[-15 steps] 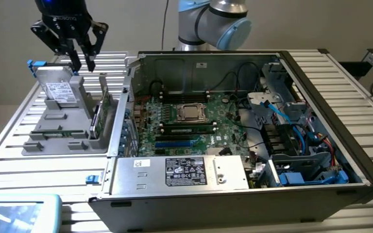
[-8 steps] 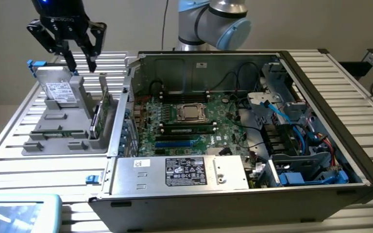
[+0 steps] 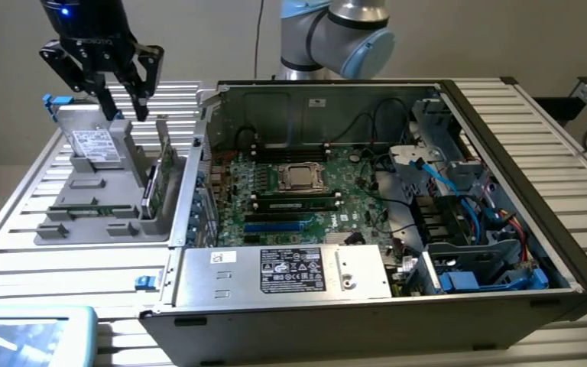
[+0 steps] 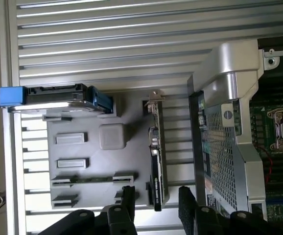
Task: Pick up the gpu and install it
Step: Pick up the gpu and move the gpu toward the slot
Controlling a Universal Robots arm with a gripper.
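Black fingers [image 4: 128,198] open over gpu [image 4: 157,161], upright in grey tray [image 4: 97,164]; hard drive [image 4: 58,98] beside, computer case [image 4: 224,73] close.

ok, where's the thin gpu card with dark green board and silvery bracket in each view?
Exterior view: gpu stands on edge on the grey slotted tray, at its side nearest the open computer case.
Wrist view: seen edge-on, between tray pockets and case wall, ahead of the black gripper.
Shared landmark: silver hard drive with blue tab.
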